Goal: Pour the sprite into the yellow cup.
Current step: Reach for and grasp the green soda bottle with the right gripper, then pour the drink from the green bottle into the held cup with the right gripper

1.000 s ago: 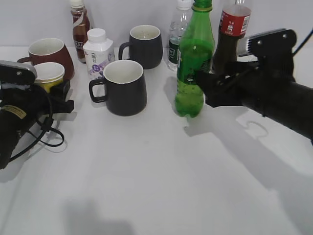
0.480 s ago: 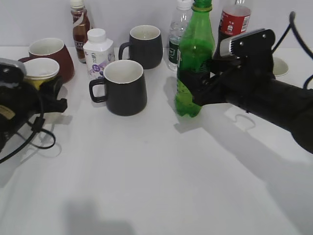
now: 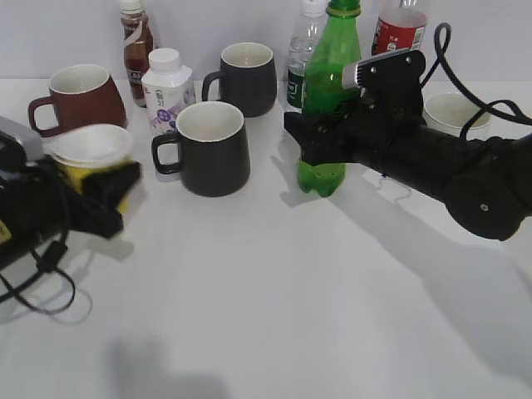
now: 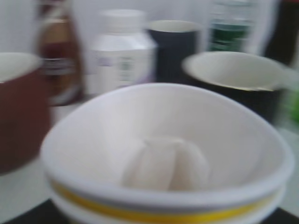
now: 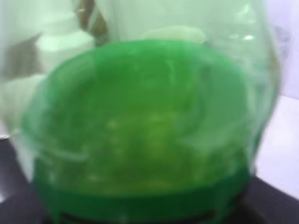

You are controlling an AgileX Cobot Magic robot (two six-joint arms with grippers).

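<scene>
Two grippers show in our exterior view: the right gripper [image 3: 320,141] is closing around the sprite [image 3: 328,100], upright on the counter [image 3: 274,283], and the left gripper [image 3: 100,195] grips the yellow cup [image 3: 90,162]. Our left wrist view looks into the cup [image 4: 163,154]. Our right wrist view fills with green bottle [image 5: 140,130].

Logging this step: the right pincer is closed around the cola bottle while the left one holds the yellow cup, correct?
Not quite. The exterior view shows the right pincer still closing around the green sprite bottle, not the cola bottle behind. The left pincer does hold the yellow cup.
</scene>
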